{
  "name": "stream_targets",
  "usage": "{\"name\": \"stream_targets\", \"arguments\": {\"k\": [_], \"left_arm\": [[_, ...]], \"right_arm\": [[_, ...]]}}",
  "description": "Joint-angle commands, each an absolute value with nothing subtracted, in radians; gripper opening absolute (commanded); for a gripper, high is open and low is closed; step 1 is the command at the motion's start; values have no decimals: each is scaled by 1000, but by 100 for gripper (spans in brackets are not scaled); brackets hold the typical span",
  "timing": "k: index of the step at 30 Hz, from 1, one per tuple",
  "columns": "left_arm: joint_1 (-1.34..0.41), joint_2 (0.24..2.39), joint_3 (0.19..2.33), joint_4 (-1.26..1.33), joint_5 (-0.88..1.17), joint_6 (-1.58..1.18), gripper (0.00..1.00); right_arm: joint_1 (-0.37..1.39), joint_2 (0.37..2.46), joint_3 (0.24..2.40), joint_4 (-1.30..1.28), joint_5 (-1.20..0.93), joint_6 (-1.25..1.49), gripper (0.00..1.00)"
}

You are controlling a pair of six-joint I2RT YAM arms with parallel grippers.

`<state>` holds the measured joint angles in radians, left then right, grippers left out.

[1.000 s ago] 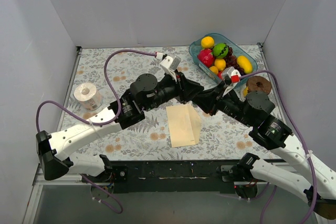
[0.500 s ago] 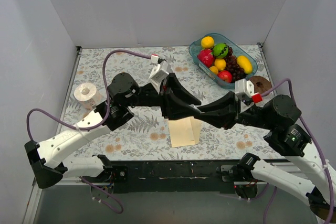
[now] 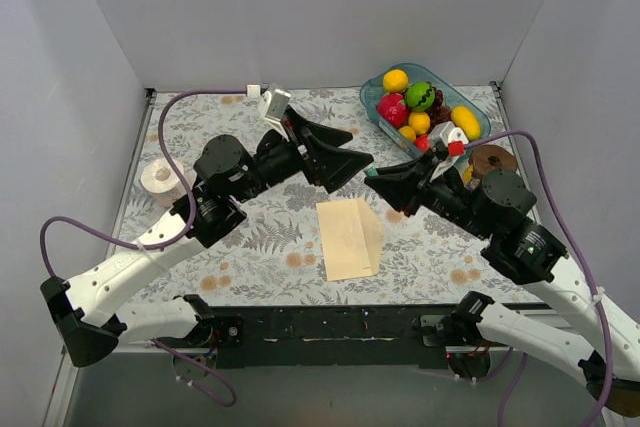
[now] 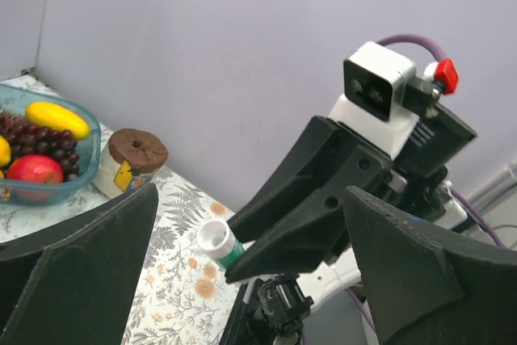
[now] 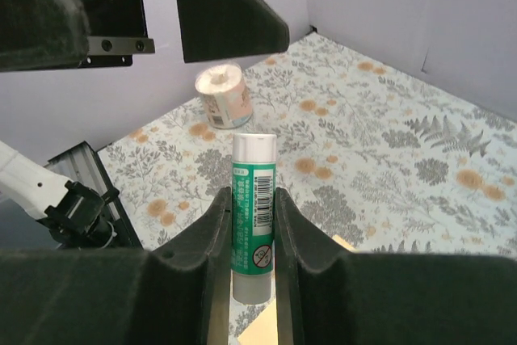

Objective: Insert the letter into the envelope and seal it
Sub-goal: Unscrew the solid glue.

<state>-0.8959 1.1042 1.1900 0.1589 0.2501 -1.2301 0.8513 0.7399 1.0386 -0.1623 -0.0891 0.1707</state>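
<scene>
Over a floral-patterned table (image 3: 250, 247), seen from above, two black-and-white robot arms reach inward from the near edge.

At nine o'clock a roll of white tape (image 3: 160, 179) stands alone, well apart from everything else on the table.

Next comes the left arm, rising from seven o'clock toward the middle. Its left gripper (image 3: 360, 145) hangs in the air with the jaws spread wide and nothing between them. From its own wrist camera the two black fingers (image 4: 89, 272) stand far apart at either side of the picture, framing the other arm's claw.

Just toward six o'clock from the centre lies the envelope (image 3: 345, 239), pale cream-yellow and flat on the table, long side running away from the viewer, with a paler fold along its right edge. Neither claw touches it; both hover above and beyond it. Whether the letter sits inside cannot be told.

Right of centre, the right gripper (image 3: 375, 179) points toward the left one, tips close together but apart. It is clenched on a glue stick (image 5: 253, 199), green and white with a white cap, held upright between the jaws.

At one o'clock a clear blue tub (image 3: 475, 134) holds bright toy fruit. Just beside it, at two o'clock, stands a small jar with a brown lid (image 3: 492, 160).
</scene>
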Motion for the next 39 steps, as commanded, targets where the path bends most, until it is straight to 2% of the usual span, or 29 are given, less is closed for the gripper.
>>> {"name": "stream_targets", "arguments": {"k": [1,8,12,13,15,16,20,27,32,36,37,39], "left_arm": [[-907,1138,1209,126,137,-1278,98],[-976,1177,1229,66,13,-1295,97],[-989,1187,1224,61,-28,-1325,90],[-991,1192,1227,66,-28,-1330,84],[-999,1195,1230,75,-23,-1331,79],[-1000,1200,1230,78,-21,-1331,72],[-1006,1203,1233,92,-21,-1333,61],[-1011,1215,1241,100,-17,-1328,52],[-1019,1229,1255,101,-8,-1316,50],[-1022,1233,1258,101,-5,-1304,40],[-1023,1235,1259,101,-2,-1298,29],[-1023,1235,1262,100,17,-1296,18]], "right_arm": [[850,692,955,-11,-17,290,1],[850,652,897,95,28,336,1],[850,640,882,123,32,342,1],[850,638,884,121,34,342,1],[850,641,884,118,35,342,1],[850,643,885,115,32,342,1],[850,652,885,110,15,344,1],[850,657,879,107,9,348,1],[850,658,876,103,6,350,1],[850,661,874,98,6,353,1],[850,664,874,98,6,351,1],[850,664,873,100,6,354,1]]}}
